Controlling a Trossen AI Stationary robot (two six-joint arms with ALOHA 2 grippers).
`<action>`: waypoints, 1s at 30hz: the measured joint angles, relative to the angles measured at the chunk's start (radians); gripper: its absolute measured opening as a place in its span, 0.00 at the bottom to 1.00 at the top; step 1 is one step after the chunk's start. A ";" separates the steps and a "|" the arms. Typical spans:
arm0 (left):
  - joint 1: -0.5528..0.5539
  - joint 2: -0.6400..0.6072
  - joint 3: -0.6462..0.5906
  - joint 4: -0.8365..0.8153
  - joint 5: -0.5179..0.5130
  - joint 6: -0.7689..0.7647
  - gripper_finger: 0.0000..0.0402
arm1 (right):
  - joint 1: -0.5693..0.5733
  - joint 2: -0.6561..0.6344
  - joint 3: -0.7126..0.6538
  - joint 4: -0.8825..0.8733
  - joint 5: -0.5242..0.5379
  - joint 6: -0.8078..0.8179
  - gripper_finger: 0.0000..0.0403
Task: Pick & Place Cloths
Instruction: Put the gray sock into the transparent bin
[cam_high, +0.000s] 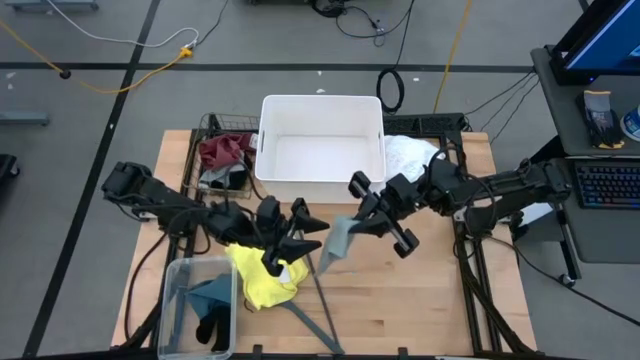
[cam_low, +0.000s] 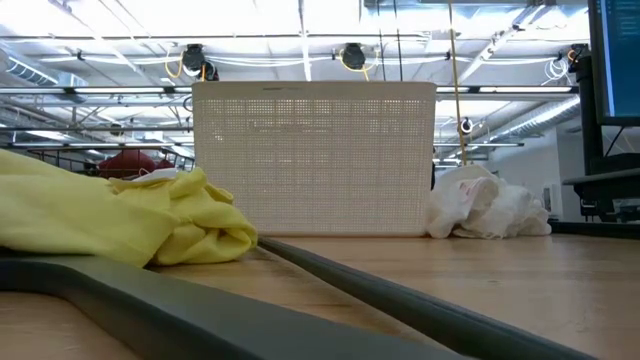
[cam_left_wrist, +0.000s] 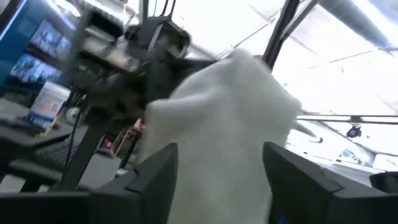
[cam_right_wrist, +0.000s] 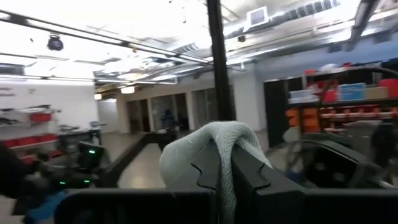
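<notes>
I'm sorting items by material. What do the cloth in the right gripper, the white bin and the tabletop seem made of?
The sage green cloth, pinched in the right gripper, looks like soft knit fabric: fine ribbing, limp drape. The white bin seems matte plastic, its wall finely perforated in the low view. The table looks like pale wood with visible plank seams.

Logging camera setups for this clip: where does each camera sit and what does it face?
High: overhead, straight down; both arms, white bin.
Low: table height, facing bin; no arms.
Left wrist: past its open fingers at grey-green cloth.
Right wrist: right gripper shut on that cloth.
Shared: high and low show yellow cloth.
</notes>
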 joint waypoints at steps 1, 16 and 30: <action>0.000 0.000 0.008 -0.003 0.005 0.011 0.62 | -0.004 0.000 0.000 0.000 0.006 -0.009 0.01; 0.000 0.000 0.148 -0.271 -0.009 0.107 0.78 | -0.012 0.000 -0.002 0.000 0.264 -0.127 0.01; 0.009 0.000 0.158 -0.323 -0.122 0.105 0.78 | 0.035 0.046 -0.002 0.039 0.366 -0.206 0.01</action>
